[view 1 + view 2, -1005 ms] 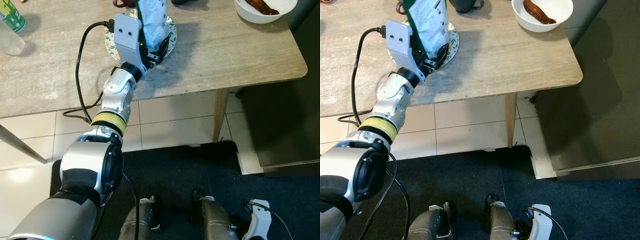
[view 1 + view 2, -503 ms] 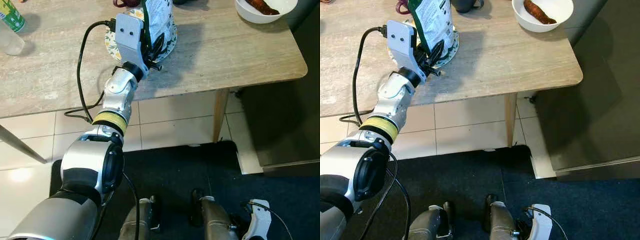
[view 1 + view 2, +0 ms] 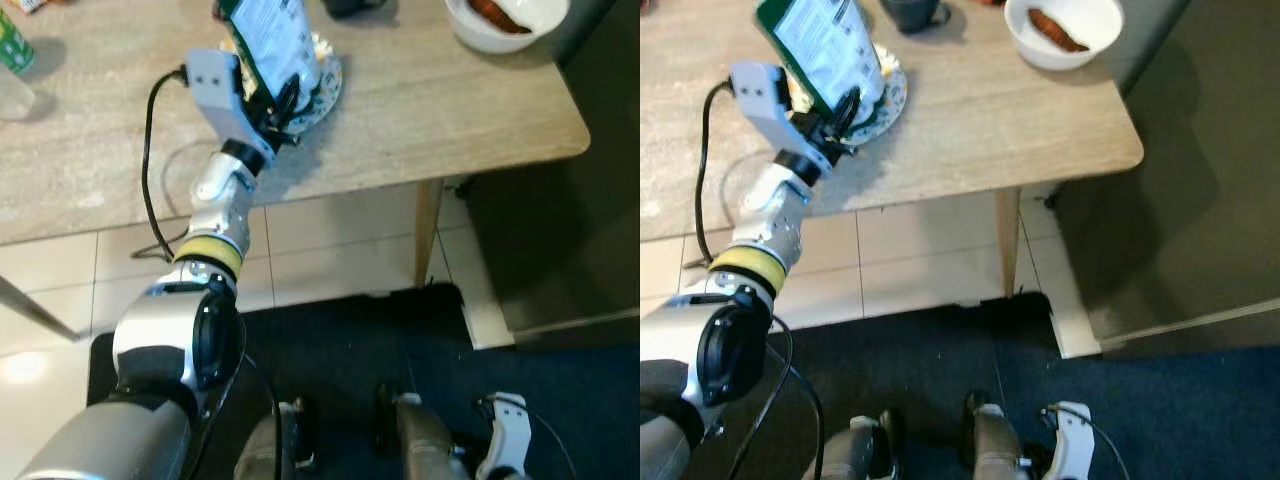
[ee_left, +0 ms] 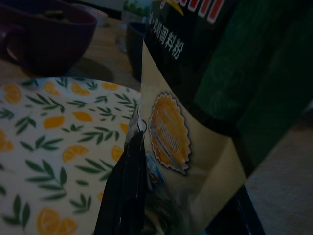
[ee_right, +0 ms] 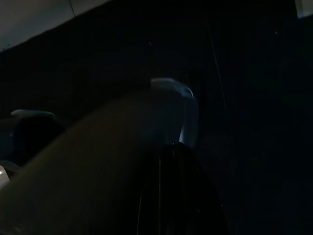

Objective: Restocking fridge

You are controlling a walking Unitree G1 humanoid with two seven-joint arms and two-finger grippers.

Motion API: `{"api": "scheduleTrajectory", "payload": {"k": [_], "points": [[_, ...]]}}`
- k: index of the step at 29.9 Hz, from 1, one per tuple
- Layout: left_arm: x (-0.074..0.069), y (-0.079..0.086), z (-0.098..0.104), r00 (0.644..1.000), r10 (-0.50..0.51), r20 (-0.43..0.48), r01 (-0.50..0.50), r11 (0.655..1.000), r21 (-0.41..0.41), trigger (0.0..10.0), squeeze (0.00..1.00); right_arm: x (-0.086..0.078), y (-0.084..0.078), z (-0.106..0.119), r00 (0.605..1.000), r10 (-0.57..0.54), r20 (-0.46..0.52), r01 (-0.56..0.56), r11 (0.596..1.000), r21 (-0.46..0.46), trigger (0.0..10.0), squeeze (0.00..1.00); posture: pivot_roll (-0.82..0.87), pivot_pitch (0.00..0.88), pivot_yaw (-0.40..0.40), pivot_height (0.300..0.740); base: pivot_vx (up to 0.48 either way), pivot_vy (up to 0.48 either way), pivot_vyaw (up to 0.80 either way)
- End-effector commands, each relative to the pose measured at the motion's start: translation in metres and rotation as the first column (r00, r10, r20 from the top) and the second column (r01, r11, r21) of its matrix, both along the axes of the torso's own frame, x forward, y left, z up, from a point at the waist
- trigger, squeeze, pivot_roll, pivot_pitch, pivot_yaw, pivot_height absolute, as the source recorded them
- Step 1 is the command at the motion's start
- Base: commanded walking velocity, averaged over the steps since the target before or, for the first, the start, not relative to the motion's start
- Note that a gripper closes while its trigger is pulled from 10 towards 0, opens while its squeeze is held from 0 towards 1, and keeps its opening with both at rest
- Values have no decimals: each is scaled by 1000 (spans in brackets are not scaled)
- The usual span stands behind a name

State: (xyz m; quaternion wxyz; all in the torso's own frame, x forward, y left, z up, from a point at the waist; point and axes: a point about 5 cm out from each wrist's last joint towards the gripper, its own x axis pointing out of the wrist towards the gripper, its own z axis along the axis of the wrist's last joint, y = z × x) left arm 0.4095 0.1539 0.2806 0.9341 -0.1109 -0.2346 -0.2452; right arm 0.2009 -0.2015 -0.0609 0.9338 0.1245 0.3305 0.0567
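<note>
Item: green pouch (image 3: 825, 45), pinched low by your left gripper (image 3: 840, 112), fingers (image 4: 128, 186) clamped on its bottom edge, above the patterned plate (image 3: 883, 103) on the counter (image 3: 980, 120). Right gripper (image 3: 1065, 450) idle, finger state cannot be told. Handling: lift clear of the plate and hold the grip firm, since the top-heavy pouch may flop.

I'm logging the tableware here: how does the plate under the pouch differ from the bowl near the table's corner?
The plate is flat and printed with oranges and green leaves; the bowl is deep and plain white. The plate sits under the green pouch held by the left gripper; the bowl holds a reddish-brown piece of food, untouched. Both rest on the wooden table.
</note>
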Motion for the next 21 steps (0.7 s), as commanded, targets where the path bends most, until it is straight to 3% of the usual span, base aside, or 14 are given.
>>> {"api": "scheduleTrajectory", "payload": {"k": [1,5,16,18,19,21], "points": [[-5,18,-5,998,-54,12,55,997,-47,10000,0,-11,3,-9,998,-1,-69,2,1000,13,10000,0,-155,271,37,740,0,0,0],[-15,33,-15,989,-143,49,146,987,-71,10000,0,-1,3,-5,998,-16,-62,17,1000,15,10000,0,-135,222,24,740,0,0,0],[-51,44,-31,929,-356,96,359,933,-12,10000,0,7,3,-1,998,-10,-67,11,1000,18,10000,0,-81,157,-6,740,0,0,0],[-65,38,-43,889,-454,57,452,891,41,10000,0,9,2,0,998,-8,-68,9,1000,16,10000,0,-75,152,-7,740,0,0,0],[-65,38,-43,889,-454,57,452,891,41,10000,0,9,2,0,998,-8,-68,9,1000,16,10000,0,-75,152,-7,740,0,0,0],[-83,32,-63,843,-538,-22,538,839,80,10000,0,10,1,0,997,-4,-71,5,1000,10,10000,0,-69,148,-8,740,0,0,0]]}}
